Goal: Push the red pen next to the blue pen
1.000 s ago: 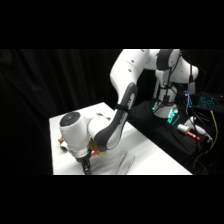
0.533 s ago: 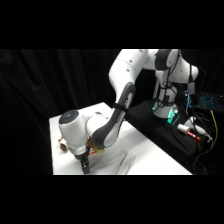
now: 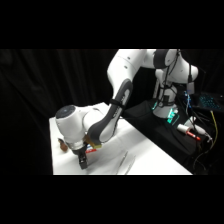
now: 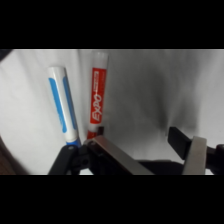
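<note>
In my wrist view the red pen (image 4: 97, 100) lies just beside the blue pen (image 4: 64, 105), roughly parallel, upper left of frame. End effector (image 4: 145, 150) low over the surface (image 4: 150, 85), fingers spread, holding nothing; one finger (image 4: 107, 150) sits at the red pen's near end. Push looks essentially done. Next I'd lift clear without nudging either pen.
</note>
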